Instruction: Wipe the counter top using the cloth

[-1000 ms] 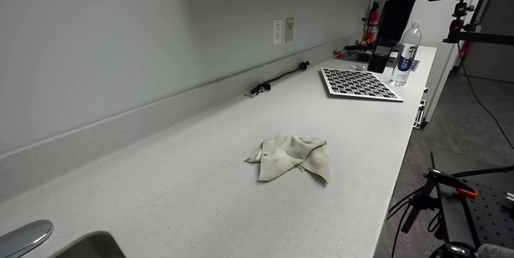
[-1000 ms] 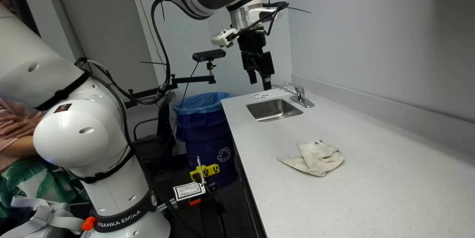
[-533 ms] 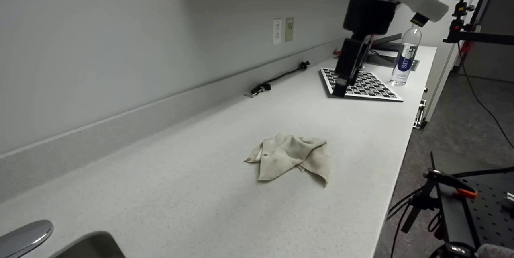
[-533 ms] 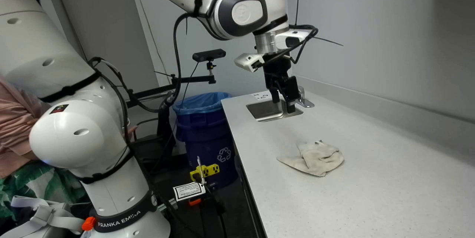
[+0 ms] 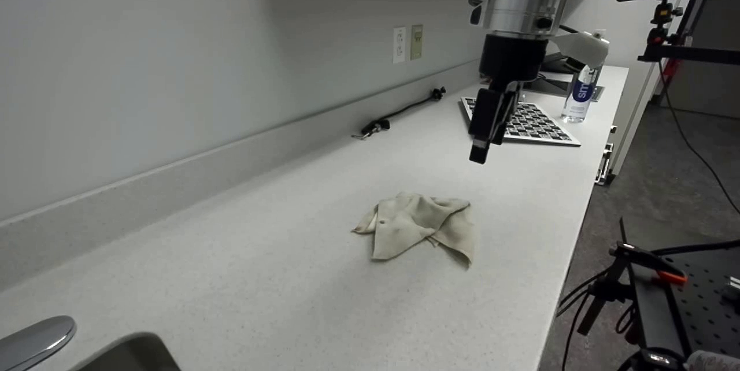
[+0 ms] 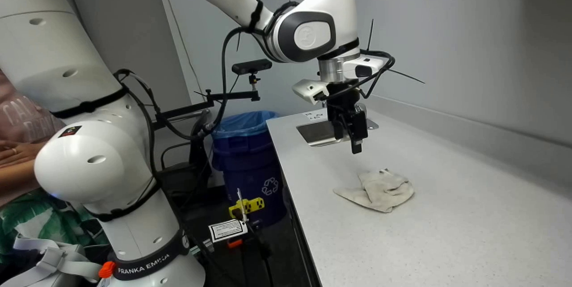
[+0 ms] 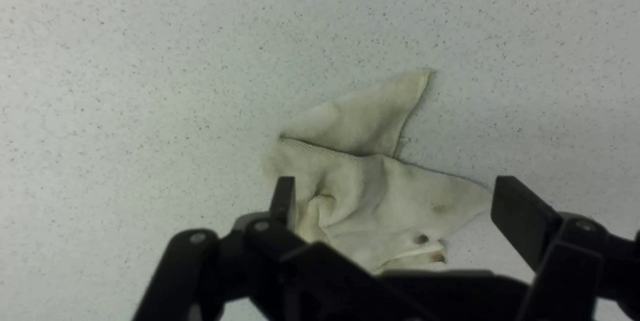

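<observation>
One bottle (image 5: pixel 580 95), checkered mat (image 5: pixel 535 123) alongside, cloth (image 5: pixel 417 225) between mat and sink (image 6: pixel 316 134)

Near the counter top (image 6: pixel 438 238) we read FRANKA EMIKA on the black band (image 6: pixel 147 263) round the robot arm's base (image 6: pixel 139 238) and see a recycling sign (image 6: pixel 270 186) on the blue bin (image 6: pixel 248 162). On the counter top, the bottle (image 5: pixel 580 94) shows "sm". The print on the white tag (image 6: pixel 227 230) near the counter top and on the pink shirt (image 6: pixel 24 120) escapes us.
</observation>
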You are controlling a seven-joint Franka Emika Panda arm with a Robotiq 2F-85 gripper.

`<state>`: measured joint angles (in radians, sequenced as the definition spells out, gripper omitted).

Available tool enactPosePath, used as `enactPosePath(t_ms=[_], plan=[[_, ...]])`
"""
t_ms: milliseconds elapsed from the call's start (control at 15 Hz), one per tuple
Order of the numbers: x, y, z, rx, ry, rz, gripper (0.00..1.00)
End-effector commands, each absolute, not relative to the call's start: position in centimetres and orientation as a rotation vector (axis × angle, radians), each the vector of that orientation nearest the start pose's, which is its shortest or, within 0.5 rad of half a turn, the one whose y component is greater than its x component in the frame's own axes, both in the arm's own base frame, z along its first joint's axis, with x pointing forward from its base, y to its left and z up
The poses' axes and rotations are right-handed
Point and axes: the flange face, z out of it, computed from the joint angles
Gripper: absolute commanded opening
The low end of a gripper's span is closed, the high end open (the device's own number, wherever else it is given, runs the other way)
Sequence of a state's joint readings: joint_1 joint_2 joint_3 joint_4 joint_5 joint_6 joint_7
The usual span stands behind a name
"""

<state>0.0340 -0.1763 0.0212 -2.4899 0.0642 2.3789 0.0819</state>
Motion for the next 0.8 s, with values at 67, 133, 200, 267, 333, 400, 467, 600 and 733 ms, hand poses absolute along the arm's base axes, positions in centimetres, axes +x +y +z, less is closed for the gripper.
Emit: enactPosePath(t_ms=[67,133,200,267,333,400,467,600,733], plan=[[45.9,2.6,36.0,-3.092,0.111,-0.099,1.00],[45.9,2.3,35.8,-3.076,0.102,-0.085,1.00],[46.2,2.1,35.4,-3.086,0.112,-0.085,1.00],[46.7,1.9,34.7,-3.080,0.107,-0.083,1.00],[47.2,1.8,34.1,-3.077,0.108,-0.080,1.00],[47.9,1.7,33.3,-3.078,0.109,-0.083,1.00],[48.6,1.7,32.6,-3.076,0.114,-0.089,1.00],[50.2,1.9,31.0,-3.069,0.132,-0.110,1.00],[51.7,2.1,29.5,-3.057,0.163,-0.120,1.00]])
